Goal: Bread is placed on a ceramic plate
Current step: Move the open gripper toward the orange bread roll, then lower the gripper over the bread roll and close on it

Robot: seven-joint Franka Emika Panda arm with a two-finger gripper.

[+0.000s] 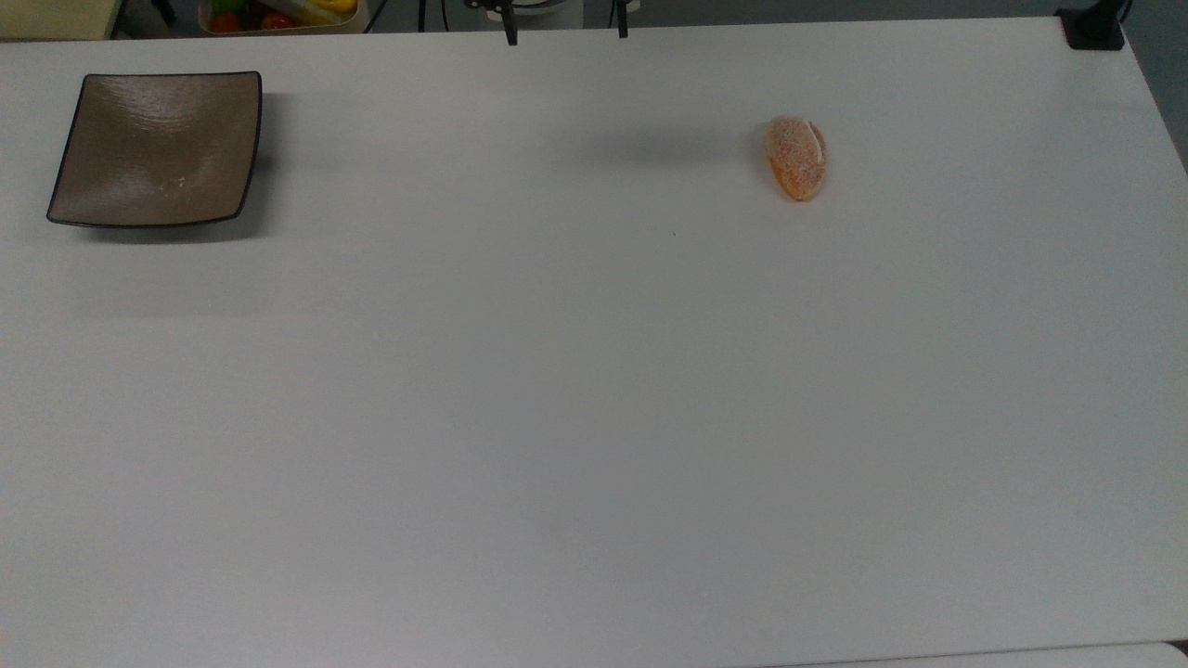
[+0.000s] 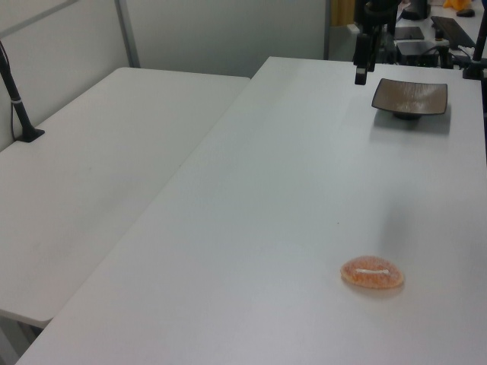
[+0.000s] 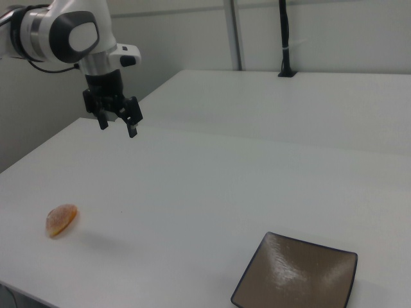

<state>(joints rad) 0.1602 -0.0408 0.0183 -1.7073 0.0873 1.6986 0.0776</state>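
**Top view: bread on the bare counter, well apart from the plate**

Top view shows the white counter (image 1: pixel 594 417) spanning nearly the whole picture. A second white table (image 2: pixel 99 167) sits alongside it in the left view, on the left view's left.

The robot arm (image 3: pixel 61 29) reaches in from the right view's upper left, and its gripper (image 3: pixel 117 125) hangs in the air above the counter, touching nothing. Its jaws stand apart, with nothing between them. In the top view the two dark fingertips (image 1: pixel 511 39) just show at the top edge, near the middle.

The ceramic plate (image 1: pixel 153 148) rests on the counter in the top view's upper left corner; nothing lies on it. In the right view it sits at the lower right.

The bread (image 1: pixel 795 157) lies on the counter in the top view's upper right, well apart from the ceramic plate. In the right view it lies at the lower left, below the gripper and a little to the right view's left of it.
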